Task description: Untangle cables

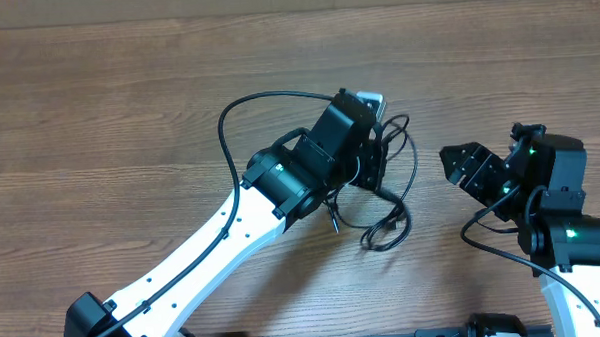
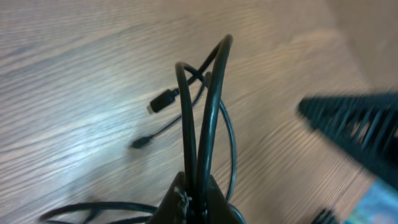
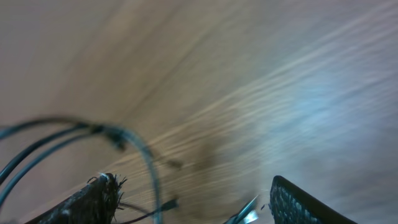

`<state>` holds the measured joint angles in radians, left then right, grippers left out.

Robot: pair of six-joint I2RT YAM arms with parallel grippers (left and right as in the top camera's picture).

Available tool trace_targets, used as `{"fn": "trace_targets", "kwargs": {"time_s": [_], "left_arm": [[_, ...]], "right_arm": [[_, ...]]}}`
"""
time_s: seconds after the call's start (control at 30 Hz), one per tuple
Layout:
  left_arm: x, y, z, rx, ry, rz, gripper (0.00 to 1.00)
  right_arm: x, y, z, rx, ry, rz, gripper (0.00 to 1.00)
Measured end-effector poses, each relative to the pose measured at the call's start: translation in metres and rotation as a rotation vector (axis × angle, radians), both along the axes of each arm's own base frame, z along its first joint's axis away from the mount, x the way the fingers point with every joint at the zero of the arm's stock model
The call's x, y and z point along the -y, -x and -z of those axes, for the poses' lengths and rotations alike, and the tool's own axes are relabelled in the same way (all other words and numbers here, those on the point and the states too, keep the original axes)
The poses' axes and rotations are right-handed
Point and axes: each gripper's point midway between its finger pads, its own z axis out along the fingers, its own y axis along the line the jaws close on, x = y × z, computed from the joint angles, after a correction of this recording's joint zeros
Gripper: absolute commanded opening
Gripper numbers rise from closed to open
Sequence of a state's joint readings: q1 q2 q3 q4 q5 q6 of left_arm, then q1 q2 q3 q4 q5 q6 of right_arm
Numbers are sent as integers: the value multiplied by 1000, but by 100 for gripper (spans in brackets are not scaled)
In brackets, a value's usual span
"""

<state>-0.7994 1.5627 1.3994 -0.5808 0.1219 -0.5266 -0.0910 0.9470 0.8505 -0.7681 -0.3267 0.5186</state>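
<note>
The cables (image 1: pixel 390 225) are thin black cords hanging in a loose tangle above the table's middle, with loops reaching toward the right arm. My left gripper (image 1: pixel 378 164) is over the tangle and shut on a pinch of cable strands (image 2: pixel 205 106) that arch out from its tips (image 2: pixel 199 186). Two small plug ends (image 2: pixel 161 101) hang above the wood beyond. My right gripper (image 1: pixel 458 165) stands open just right of the tangle, apart from it. In the right wrist view a cable loop (image 3: pixel 134 146) curves in front of the wide-apart fingers (image 3: pixel 93 202), ungripped.
The wooden table (image 1: pixel 98 115) spreads all round. The left arm's own thicker black wire (image 1: pixel 228 121) arcs over the table left of the tangle. The right gripper's dark finger (image 2: pixel 354 124) shows blurred at the right of the left wrist view.
</note>
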Motion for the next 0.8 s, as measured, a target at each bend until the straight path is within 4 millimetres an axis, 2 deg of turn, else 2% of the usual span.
{"fn": "trace_targets", "kwargs": {"time_s": [0.2, 0.27, 0.37, 0.57, 0.8], "left_arm": [[22, -11, -32, 51, 166, -11, 4], [27, -12, -38, 60, 194, -3, 4], [29, -10, -40, 59, 208, 6, 4], [31, -10, -42, 55, 218, 9, 4], [35, -11, -50, 70, 252, 13, 4]], "right_arm": [[-21, -1, -12, 38, -96, -91, 70], [-25, 0, -14, 43, -111, -107, 65], [-27, 1, -15, 45, -122, -121, 51], [-30, 1, -16, 49, -134, -133, 29], [-30, 0, -17, 52, -137, -133, 28]]}}
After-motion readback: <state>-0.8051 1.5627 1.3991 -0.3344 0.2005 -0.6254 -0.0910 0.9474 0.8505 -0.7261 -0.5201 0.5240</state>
